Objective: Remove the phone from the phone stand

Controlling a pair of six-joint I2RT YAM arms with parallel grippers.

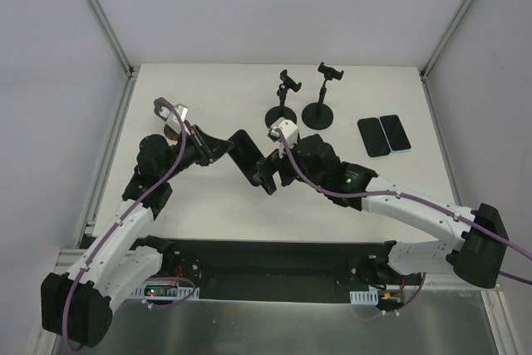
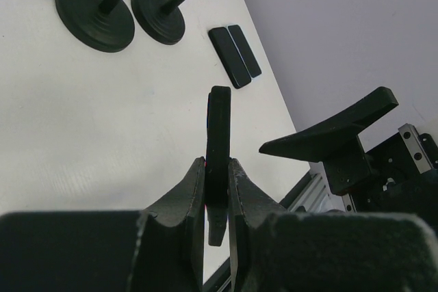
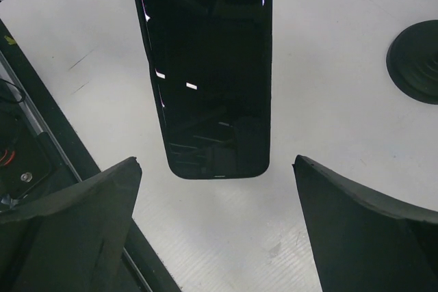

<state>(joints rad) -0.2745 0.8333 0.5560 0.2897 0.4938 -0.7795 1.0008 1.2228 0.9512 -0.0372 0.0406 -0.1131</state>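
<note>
A matte white surface sits inside a plain enclosure. A pale grey back wall, left wall and right wall close it in, joined by slim metal corner posts. A black strip runs along the near edge, with a brushed metal sheet below it. The light is soft and even, and shadows are faint.

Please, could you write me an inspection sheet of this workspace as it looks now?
Surface: white table, a few faint scuff marks.
Job's things: held phone edge-on above the table; left stand and right stand, clamps empty.
Clutter: black phone and blue-edged phone lying flat, side by side.
Grippers: left gripper shut on the held phone; right gripper open, facing it, not touching.
Cables: left purple cable and right purple cable running along the arms.
Surroundings: white walls.
</note>
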